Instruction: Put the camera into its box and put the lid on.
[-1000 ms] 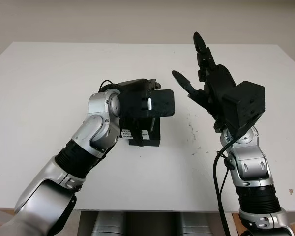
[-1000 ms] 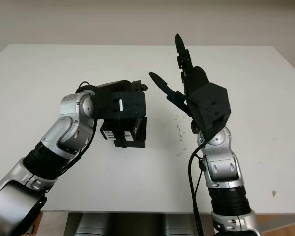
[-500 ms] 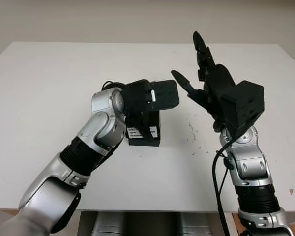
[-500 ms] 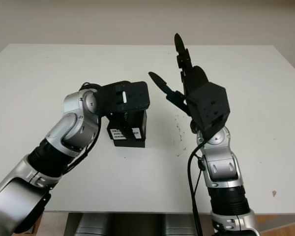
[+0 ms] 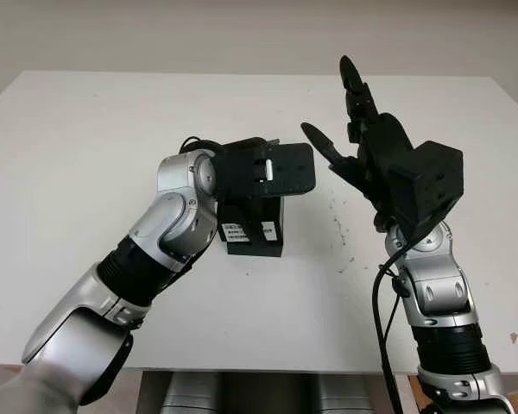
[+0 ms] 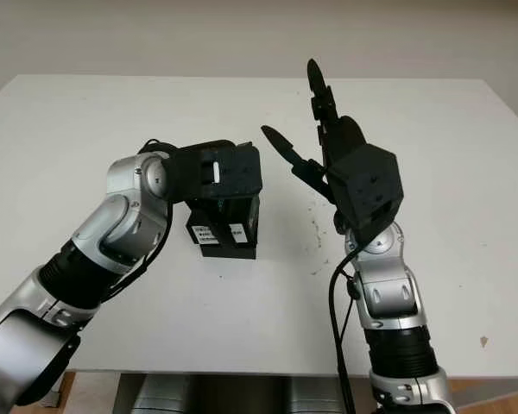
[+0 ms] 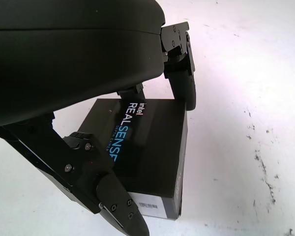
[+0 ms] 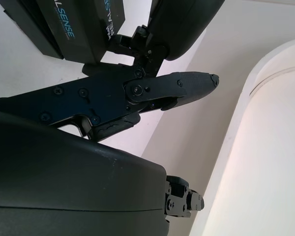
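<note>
black camera box (image 5: 255,235) on white tabletop (image 5: 86,155), lid not fully on yet. left hand (image 5: 272,171) grips the lid, fingers around it. right hand (image 5: 363,142) raised upright beside box, open, empty.

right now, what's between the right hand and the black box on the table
Bare white table lies between the box and the raised, open right hand, as the left eye view shows. The left hand grips the lid of the box.

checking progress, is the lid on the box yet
Not fully: the black box on the table shows a printed lid still gripped by the left hand.
</note>
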Robot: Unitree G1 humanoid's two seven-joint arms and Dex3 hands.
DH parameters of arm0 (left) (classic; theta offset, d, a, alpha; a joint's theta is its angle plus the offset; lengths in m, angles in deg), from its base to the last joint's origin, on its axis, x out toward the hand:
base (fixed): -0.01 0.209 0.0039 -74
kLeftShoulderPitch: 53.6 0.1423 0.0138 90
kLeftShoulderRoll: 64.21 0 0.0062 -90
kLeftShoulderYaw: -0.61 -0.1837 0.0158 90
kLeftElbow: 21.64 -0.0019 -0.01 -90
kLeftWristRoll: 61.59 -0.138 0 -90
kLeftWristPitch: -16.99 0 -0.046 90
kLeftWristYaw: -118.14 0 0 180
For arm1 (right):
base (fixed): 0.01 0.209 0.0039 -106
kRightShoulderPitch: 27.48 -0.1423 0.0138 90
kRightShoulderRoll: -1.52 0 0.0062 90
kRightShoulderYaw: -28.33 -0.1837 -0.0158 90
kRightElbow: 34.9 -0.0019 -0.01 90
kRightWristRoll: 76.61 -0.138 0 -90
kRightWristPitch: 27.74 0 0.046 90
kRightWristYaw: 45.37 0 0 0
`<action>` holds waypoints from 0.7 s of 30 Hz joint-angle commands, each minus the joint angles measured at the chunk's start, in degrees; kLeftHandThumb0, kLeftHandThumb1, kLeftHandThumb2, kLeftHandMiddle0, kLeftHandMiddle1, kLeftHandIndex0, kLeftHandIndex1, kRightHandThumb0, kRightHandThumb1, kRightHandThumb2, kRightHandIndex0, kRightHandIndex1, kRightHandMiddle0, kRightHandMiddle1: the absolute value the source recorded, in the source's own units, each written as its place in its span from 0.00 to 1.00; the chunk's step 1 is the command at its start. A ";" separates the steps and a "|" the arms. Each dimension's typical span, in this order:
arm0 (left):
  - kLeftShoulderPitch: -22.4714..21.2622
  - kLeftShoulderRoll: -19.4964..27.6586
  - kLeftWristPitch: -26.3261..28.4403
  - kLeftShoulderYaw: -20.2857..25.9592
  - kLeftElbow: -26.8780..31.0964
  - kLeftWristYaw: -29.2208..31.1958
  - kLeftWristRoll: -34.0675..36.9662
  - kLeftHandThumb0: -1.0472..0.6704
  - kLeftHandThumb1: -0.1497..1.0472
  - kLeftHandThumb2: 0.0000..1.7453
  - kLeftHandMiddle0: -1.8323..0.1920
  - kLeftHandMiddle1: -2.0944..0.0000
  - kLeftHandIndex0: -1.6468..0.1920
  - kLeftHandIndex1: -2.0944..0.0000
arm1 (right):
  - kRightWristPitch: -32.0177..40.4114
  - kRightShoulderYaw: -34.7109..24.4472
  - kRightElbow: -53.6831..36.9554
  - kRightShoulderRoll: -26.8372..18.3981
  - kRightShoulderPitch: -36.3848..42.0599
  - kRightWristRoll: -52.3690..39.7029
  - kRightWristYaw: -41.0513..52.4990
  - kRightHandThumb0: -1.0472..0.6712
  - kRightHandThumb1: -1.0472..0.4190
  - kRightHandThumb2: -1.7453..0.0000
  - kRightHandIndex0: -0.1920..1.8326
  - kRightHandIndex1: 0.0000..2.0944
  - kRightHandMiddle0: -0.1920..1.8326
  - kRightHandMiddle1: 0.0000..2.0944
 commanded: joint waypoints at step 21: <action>-1.60 -2.44 7.38 -3.64 -1.20 4.96 -1.65 0.29 1.00 0.19 1.00 0.77 1.00 0.98 | 0.37 -0.03 -0.78 0.24 -0.53 0.20 -0.22 0.22 0.00 0.88 0.02 0.03 0.06 0.03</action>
